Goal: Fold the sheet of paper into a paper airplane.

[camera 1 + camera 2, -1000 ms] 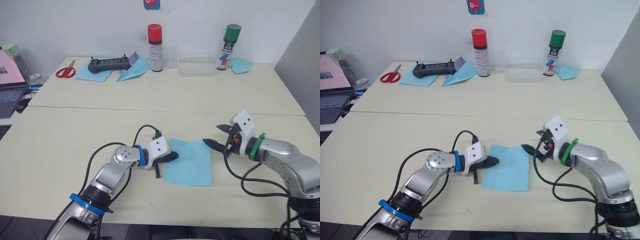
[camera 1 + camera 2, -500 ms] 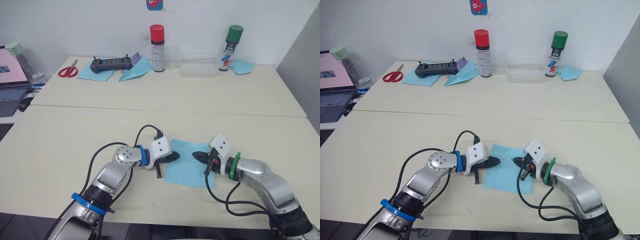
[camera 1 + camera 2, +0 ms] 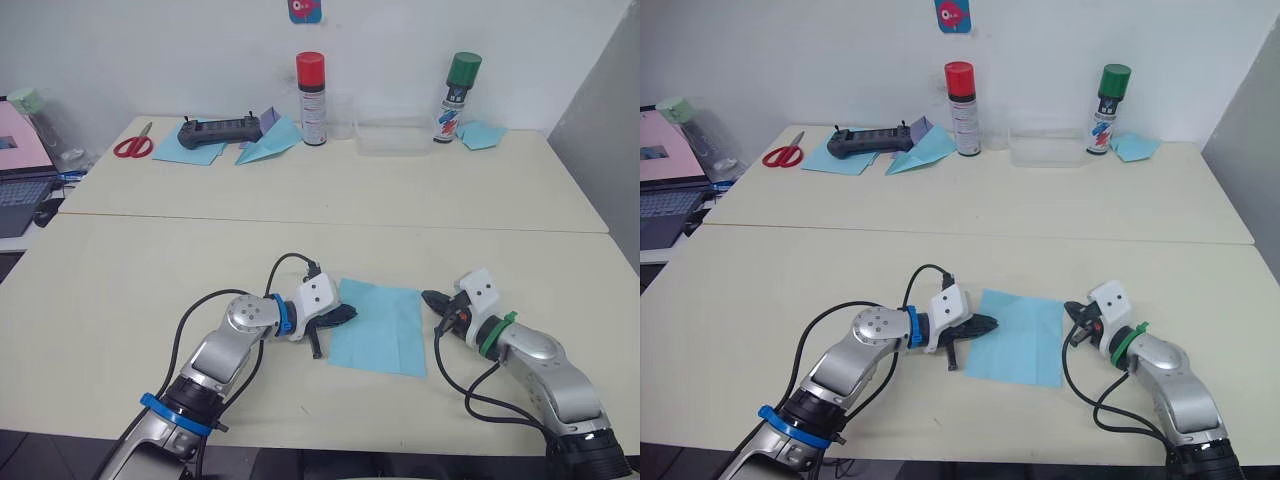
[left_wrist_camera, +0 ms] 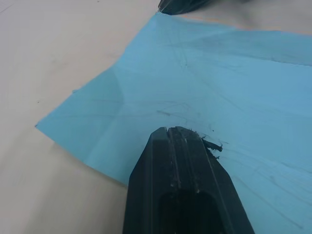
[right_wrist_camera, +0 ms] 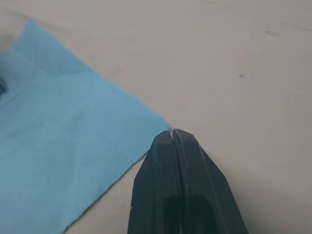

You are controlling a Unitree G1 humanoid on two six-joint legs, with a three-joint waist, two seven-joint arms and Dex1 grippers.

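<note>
sheet of paper lay flat on near table, between both grippers. creases across it seen in left wrist view, missed from head views. left gripper pressed together, tips on sheet's left edge. right gripper pressed together, just beside sheet's right corner, holding nothing. long axis near-to-far, slightly skewed; no pointed end.

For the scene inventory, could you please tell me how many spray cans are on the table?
2. The red-capped spray can stands at the far edge, beside the blue paper plane. The green-capped spray can stands further right, next to the clear container.
</note>
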